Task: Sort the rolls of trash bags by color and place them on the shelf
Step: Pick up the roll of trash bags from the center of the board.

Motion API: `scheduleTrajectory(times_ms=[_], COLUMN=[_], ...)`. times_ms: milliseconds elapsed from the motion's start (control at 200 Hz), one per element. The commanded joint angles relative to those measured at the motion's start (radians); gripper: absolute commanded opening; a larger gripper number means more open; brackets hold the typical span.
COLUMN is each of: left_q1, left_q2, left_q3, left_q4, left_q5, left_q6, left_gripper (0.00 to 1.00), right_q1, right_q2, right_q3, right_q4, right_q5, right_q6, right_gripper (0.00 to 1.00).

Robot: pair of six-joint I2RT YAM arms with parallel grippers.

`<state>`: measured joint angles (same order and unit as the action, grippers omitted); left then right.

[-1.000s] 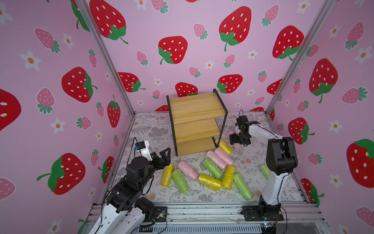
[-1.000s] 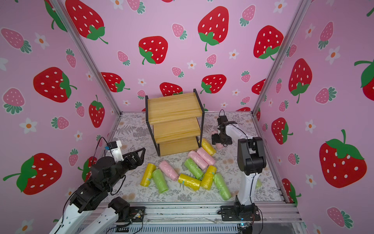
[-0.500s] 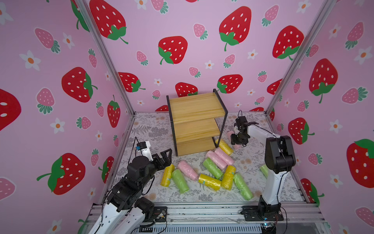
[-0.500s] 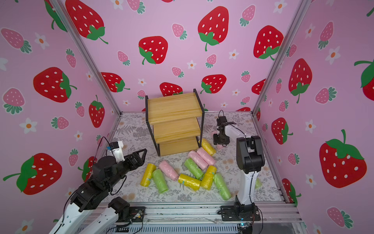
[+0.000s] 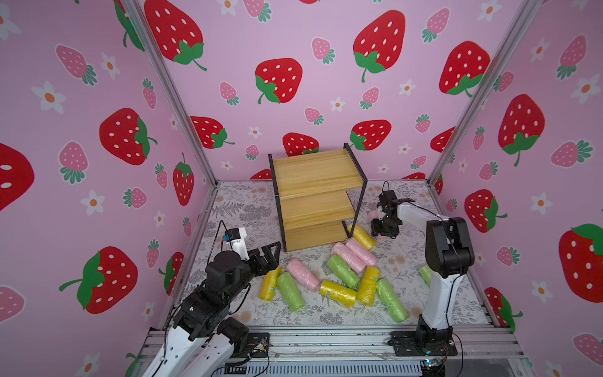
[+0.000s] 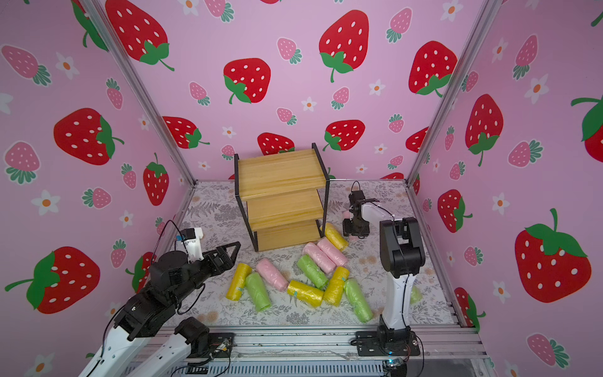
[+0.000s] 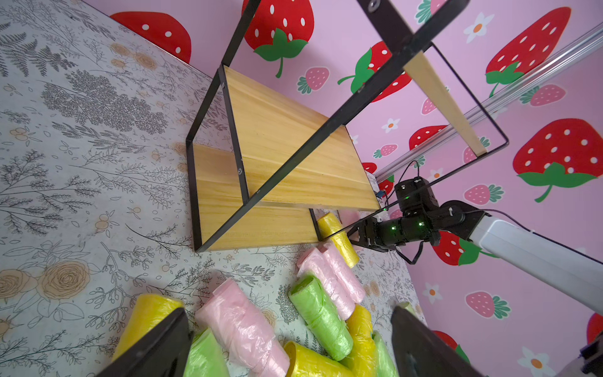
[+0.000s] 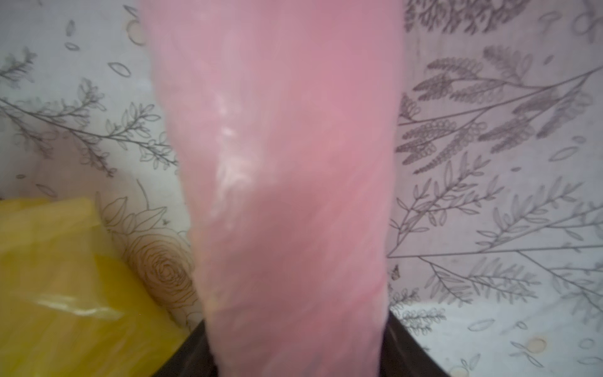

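Right fingers pinch pink roll — beside shelf.

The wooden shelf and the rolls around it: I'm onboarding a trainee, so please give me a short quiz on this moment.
1. True or false: a roll already lies on the three-tier wooden shelf with the black metal frame.
2. What is the right gripper closed on? A a yellow roll; B a pale pink roll; C a light green roll.
3. How many yellow crinkly plastic rolls show in both top views?
Key: 1 false, its boards are bare. 2 B, the pale pink crinkly plastic roll fills the right wrist view. 3 four.
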<state>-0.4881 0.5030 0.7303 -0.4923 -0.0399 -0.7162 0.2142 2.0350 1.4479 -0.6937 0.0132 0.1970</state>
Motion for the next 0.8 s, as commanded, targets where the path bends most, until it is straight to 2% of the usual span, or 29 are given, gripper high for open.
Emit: scheduleTrajectory(times_ms=[0, 105, 255, 400, 520, 660, 795], left_q1=[0.000, 0.000, 0.000, 0.000, -0.002, -0.018, -0.084], left_q2=[0.000, 0.006, 0.004, 0.023, 0.099, 0.203, 0.297], left_q3=[0.045, 0.054, 0.071, 0.113, 0.185, 0.251, 0.312], left_q4=[-0.005, -0.011, 0.024, 0.074, 0.100, 0.194, 0.289], left_q5=[0.029, 0.040, 0.106, 0.171, 0.292, 0.420, 0.454], left_q6=[-0.003, -0.001, 0.036, 0.067, 0.078, 0.064, 0.063], left_gripper=[1.00, 1.00, 0.99, 0.99, 1.00, 1.00, 1.00], right_q1=[0.006, 0.005, 0.007, 0.006, 0.006, 0.005, 0.007], right_q2=[-0.010, -0.049, -0.154, -0.347, -0.543, -0.748, -0.870], right_q3=[-0.023, -0.030, -0.046, -0.107, -0.141, -0.121, -0.046], right_q4=[-0.010, -0.014, -0.081, -0.152, -0.211, -0.283, -0.339], right_q5=[-0.003, -0.001, 0.008, -0.008, -0.078, -0.240, -0.473], right_q6=[0.026, 0.043, 0.069, 0.103, 0.111, 0.107, 0.119], right_gripper=[0.49, 0.26, 0.00, 0.00, 0.00, 0.00, 0.00])
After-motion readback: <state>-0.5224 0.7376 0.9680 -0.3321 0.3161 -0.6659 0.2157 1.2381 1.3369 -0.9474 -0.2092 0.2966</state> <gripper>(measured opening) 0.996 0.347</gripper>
